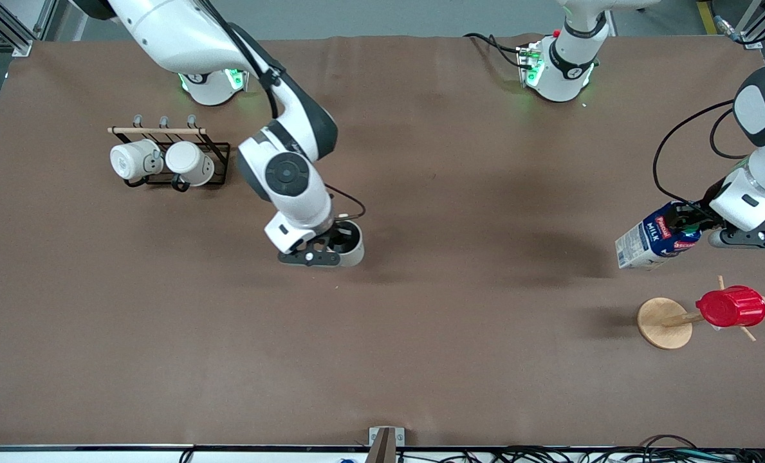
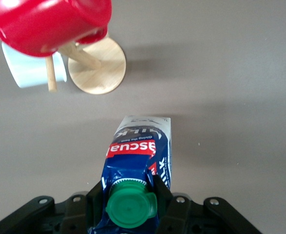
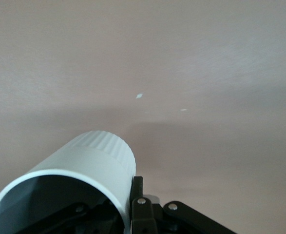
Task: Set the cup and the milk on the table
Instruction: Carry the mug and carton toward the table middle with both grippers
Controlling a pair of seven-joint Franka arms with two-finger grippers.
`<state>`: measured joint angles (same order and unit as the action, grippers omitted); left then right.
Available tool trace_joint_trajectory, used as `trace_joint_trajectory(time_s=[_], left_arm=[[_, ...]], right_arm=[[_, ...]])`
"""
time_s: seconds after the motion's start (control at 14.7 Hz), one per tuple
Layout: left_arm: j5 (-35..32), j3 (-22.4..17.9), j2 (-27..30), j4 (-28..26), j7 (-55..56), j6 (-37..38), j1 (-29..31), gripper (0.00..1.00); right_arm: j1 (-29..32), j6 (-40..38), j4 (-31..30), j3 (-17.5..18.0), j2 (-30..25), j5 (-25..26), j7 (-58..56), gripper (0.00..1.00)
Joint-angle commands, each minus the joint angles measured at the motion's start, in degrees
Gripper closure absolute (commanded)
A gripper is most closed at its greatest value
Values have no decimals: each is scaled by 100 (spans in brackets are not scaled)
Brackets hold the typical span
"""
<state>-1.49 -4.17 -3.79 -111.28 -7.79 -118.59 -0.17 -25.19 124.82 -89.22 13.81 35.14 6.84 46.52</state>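
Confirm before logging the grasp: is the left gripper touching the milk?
Touching: the left wrist view shows the left gripper fingers pressed against the milk beside its cap.

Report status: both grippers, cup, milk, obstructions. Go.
Right gripper shut on cream-beige mug, mid-table. Left gripper shut on blue-and-white milk carton, tilted, over brown table. Red ribbed cup on wooden stand nearby.

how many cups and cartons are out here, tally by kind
mugs: 4, the cup in the right claw, two white mugs on the rack and a white one on the wooden stand
red cups: 1, on the wooden stand
milk cartons: 1, the milk in the left claw
total: 6
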Motion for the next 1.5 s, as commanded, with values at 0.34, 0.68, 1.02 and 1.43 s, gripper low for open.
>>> trace_joint_trajectory(time_s=[0.34, 0.68, 1.02, 1.43], left_arm=[[-106, 1188, -322, 658, 664, 169, -36, 94], [-115, 2041, -920, 1459, 1006, 802, -62, 93], [-132, 2797, -1491, 1811, 1858, 846, -115, 95], [-1072, 3781, -2677, 2776, 3186, 1513, -317, 95]], right_arm=[[-689, 411, 809, -18, 942, 142, 1254, 97], [-865, 508, 800, -27, 1100, 361, 1491, 87], [-760, 430, 809, -27, 926, 344, 1492, 0], [91, -1396, 617, -10, -803, 300, 1404, 0]])
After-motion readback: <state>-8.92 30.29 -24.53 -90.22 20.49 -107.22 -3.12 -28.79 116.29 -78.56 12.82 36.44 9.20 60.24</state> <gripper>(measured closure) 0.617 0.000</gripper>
